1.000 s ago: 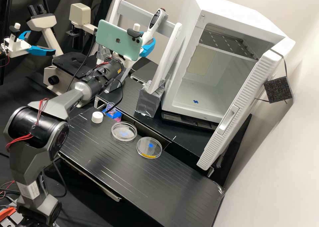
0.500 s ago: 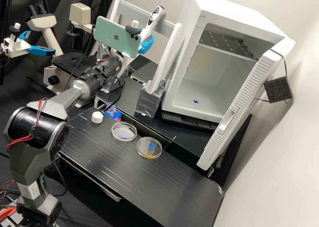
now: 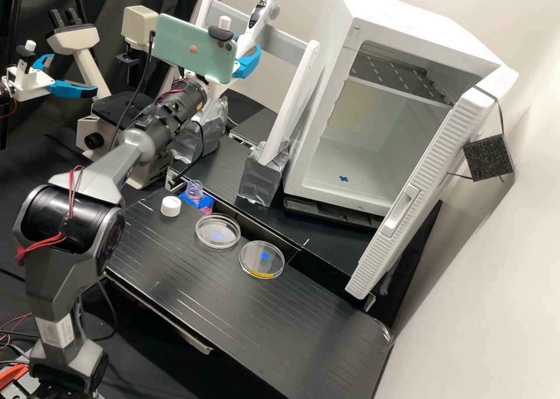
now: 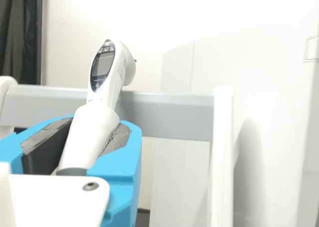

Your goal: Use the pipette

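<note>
- Across the background, black curtain to the left, pale wall to the right; below, a ridged black desk [image 3: 233,305].
- Beyond the desk's far left corner, a microscope [image 3: 96,136] with a dark stage.
- Over the left side, the dark grey arm [image 3: 73,218], bent, with a mint-green phone [image 3: 195,49] mounted near its end.
- By the far left corner of the desk, a white cap [image 3: 171,206].
- Just past the far edge, a clear bottle neck [image 3: 195,188] by a blue holder [image 3: 189,199].
- Along the far edge, a clear dish [image 3: 217,238] with a pale blue mark.
- High beyond that edge, the gripper [image 3: 245,50], jaws closed round the white pipette [image 4: 84,142]; pipette tilted, screen end up, before the grey crossbar [image 3: 286,44] of a white frame.
- Near the middle of the far edge, another dish [image 3: 254,265], with blue mark and yellow band.
- Farther right, beyond the desk, a white cabinet [image 3: 408,14], door [image 3: 423,180] open; beside the door, a black block [image 3: 489,157].
</note>
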{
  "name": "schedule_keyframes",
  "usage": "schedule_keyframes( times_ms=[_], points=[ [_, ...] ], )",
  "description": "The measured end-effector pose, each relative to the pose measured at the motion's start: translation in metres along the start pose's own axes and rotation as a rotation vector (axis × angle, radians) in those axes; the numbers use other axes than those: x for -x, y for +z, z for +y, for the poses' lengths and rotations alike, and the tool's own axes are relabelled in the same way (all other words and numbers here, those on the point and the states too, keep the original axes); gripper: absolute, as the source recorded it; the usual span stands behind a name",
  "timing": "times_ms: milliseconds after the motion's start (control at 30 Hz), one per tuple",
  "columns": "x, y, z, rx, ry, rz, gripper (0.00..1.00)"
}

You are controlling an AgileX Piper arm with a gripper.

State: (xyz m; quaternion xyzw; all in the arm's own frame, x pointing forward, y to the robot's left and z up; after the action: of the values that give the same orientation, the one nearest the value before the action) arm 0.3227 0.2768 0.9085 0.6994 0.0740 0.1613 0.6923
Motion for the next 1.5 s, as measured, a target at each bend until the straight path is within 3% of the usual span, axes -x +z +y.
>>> schedule_keyframes(
  times_ms=[333, 633, 1133, 1167, 1333, 1500],
  points=[
    [-0.008, 0.002, -0.014, 0.043, -0.029, -0.008, 0.00],
    [-0.009, 0.006, -0.019, 0.047, -0.037, -0.017, 0.00],
    [-0.002, 0.021, -0.035, -0.043, -0.088, -0.058, 0.00],
    [-0.002, 0.021, -0.035, -0.043, -0.088, -0.058, 1.00],
    [-0.002, 0.022, -0.034, -0.043, -0.086, -0.060, 1.00],
    [-0.007, 0.027, -0.033, -0.015, -0.073, -0.073, 1.00]
  ],
)
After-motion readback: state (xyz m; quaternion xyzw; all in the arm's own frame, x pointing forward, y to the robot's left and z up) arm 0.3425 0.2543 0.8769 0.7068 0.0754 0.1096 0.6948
